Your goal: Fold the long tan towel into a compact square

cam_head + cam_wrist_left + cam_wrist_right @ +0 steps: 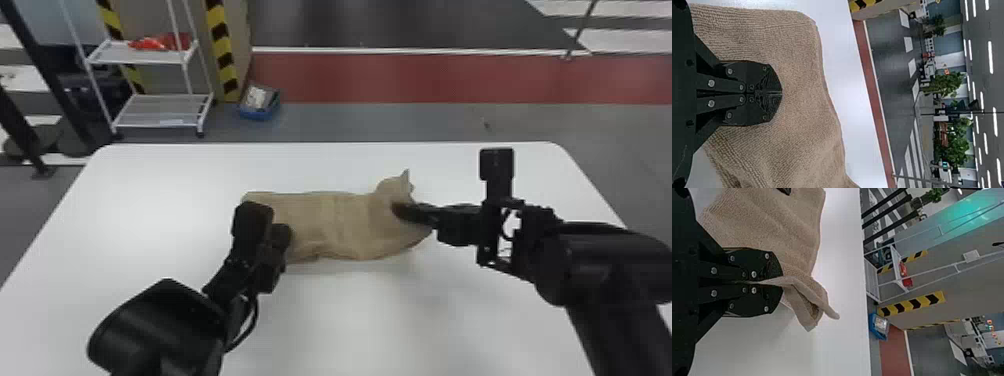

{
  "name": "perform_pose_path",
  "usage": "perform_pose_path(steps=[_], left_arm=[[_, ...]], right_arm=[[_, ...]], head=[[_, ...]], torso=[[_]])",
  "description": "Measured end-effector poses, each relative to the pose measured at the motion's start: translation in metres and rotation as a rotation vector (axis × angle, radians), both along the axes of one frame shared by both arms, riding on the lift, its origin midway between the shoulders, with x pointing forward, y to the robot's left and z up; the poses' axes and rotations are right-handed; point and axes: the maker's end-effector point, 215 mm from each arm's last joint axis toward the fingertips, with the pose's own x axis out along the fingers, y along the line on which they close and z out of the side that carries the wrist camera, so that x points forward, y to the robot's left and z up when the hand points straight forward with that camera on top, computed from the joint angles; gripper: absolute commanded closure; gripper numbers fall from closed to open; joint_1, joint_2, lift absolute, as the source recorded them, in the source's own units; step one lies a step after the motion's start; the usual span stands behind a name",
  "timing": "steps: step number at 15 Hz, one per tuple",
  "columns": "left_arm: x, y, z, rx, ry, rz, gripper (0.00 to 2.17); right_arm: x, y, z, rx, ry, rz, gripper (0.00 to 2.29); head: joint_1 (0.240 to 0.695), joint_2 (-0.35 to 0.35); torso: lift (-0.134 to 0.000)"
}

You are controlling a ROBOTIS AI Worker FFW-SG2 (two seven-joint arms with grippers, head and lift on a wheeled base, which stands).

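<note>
The tan towel (340, 220) lies across the middle of the table, its right end bunched and raised into a small peak. My right gripper (400, 211) is at that right end; in the right wrist view my right gripper (779, 282) is shut on a fold of the towel (789, 231), with a crumpled corner hanging past the fingertips. Over the towel's left end is my left gripper (282, 235). In the left wrist view my left gripper (779, 93) has its fingers together above the towel (801, 98), with no cloth visible between them.
The white table (400, 320) extends around the towel on every side. Beyond its far edge stand a white wire shelf (162, 107) and a blue bin (259, 105) on the floor.
</note>
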Motion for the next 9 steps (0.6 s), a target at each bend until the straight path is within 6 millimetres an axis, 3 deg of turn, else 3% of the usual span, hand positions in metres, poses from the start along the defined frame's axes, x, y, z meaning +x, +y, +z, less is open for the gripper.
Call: perform_pose_path(steps=[2, 5, 7, 9], left_arm=[[-0.001, -0.001, 0.022, -0.04, -0.042, 0.008, 1.91], [0.0, 0.006, 0.045, -0.088, -0.083, 0.021, 1.91], [0.0, 0.012, 0.043, -0.084, -0.08, 0.02, 1.91], [-0.003, 0.013, 0.029, -0.069, -0.055, 0.009, 1.91]], right_arm=[[-0.004, -0.01, 0.012, -0.004, -0.023, -0.019, 1.36], [-0.015, -0.04, 0.005, -0.016, -0.001, -0.063, 1.36], [-0.026, -0.052, 0.003, 0.003, 0.007, -0.083, 1.36], [-0.036, -0.06, 0.008, 0.016, 0.007, -0.093, 1.36]], head=[[0.695, -0.014], [0.695, -0.035], [0.695, -0.044], [0.695, -0.051]], torso=[[-0.123], [-0.123], [-0.123], [-0.123]])
